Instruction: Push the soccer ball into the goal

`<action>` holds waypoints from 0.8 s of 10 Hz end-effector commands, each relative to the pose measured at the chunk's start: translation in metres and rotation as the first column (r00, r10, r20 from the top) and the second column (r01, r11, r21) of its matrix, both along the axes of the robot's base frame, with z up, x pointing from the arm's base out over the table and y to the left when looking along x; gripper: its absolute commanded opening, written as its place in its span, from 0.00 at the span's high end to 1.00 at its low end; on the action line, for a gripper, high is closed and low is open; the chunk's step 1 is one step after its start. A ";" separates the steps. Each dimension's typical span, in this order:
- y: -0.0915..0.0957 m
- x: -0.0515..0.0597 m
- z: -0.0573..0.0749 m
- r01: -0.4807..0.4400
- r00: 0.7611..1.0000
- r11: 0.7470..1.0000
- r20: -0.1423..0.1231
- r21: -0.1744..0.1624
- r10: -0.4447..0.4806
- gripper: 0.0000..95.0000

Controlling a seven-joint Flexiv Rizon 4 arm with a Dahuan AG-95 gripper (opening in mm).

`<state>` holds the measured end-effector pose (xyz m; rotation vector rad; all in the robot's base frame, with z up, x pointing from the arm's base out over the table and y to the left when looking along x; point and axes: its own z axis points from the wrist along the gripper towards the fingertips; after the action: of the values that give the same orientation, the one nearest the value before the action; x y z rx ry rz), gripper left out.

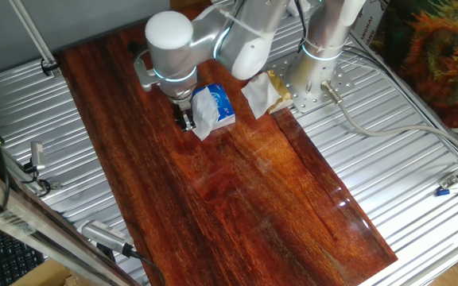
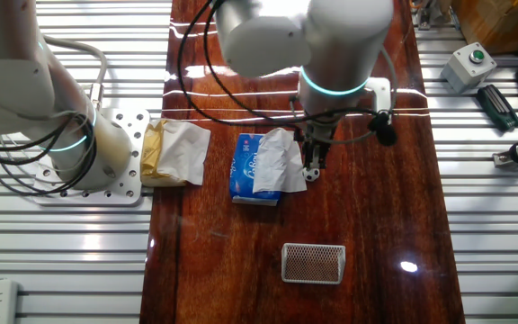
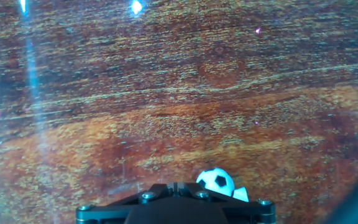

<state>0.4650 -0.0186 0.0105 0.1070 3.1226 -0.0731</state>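
We see the hand (image 2: 311, 167), a dark two-finger unit at the end of a glossy white arm with a glowing teal ring, pointing down at the bench (image 2: 367, 225) and standing just beside the blue packet (image 2: 245, 171); its fingers are closed, and nothing shows between them. The soccer ball (image 3: 215, 180), a small smooth sphere of white with black patches, lies on the wood right at the fingertips: in the hand view it sits just above the black, bolted edge of the hand's body, slightly to the right of centre, and in the other fixed view it appears as a tiny white dot (image 2: 312, 175) at the tip of the fingers, beside the packet's tissue. The blue packet is a soft rectangular pack with crumpled white tissue (image 2: 277, 162) spilling from its top. The goal (image 2: 313, 263), a pale frame holding a fine brownish mesh, lies flat on the bench well apart from the ball, on the near side of that view. Crumpled white-and-tan paper (image 2: 174, 153) rests at the bench edge beside the arm's perforated metal base plate (image 2: 120, 153). The bench is a polished reddish-brown wooden board with streaked grain and bright reflections, laid over ribbed metal.
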 end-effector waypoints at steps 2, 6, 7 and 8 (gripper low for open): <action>-0.005 -0.004 0.001 -0.024 1.000 0.999 0.005 0.045 0.023 0.60; -0.009 -0.004 0.003 -0.094 0.996 0.992 0.010 0.079 0.093 0.00; -0.010 -0.003 0.004 -0.121 0.993 0.991 0.005 0.054 0.121 0.00; -0.014 -0.003 0.005 -0.139 0.990 0.989 -0.001 0.042 0.139 0.00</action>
<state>0.4640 -0.0298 0.0127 -0.0889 3.1187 0.0788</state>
